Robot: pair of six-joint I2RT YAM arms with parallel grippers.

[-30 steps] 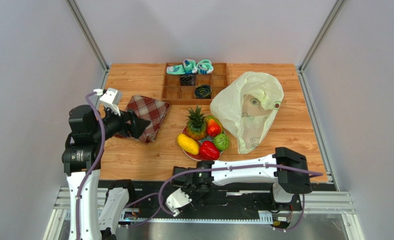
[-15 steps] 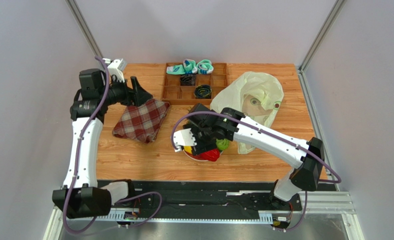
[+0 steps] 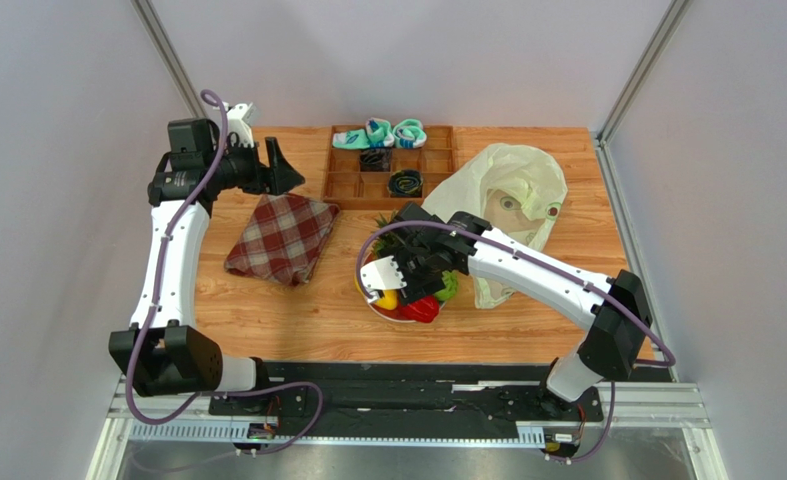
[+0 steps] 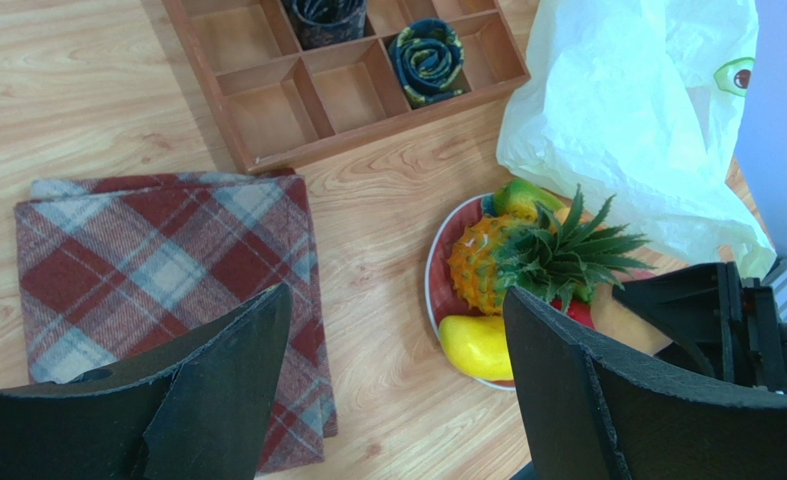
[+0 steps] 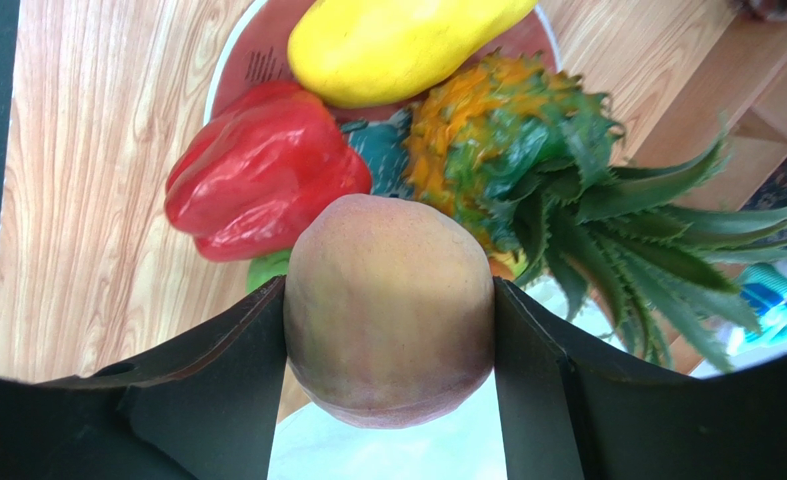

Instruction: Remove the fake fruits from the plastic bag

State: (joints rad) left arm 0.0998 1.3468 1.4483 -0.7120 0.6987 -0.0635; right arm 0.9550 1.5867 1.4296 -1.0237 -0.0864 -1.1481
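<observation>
My right gripper is shut on a peach and hangs just above the red plate. On that plate lie a yellow mango, a red bell pepper, a pineapple and a green round piece. From above, the right gripper covers most of the plate. The plastic bag lies open to the right of it. My left gripper is open and empty at the far left, high above the table. In its wrist view the left gripper looks down on the pineapple.
A red-and-white plaid cloth lies folded left of the plate. A wooden compartment tray at the back holds rolled socks and dark rolled items. Grey walls and metal posts close in both sides of the table.
Both arms have moved farther from the near edge. The left one moved farther back on the left side. The right one reached over the plate.
</observation>
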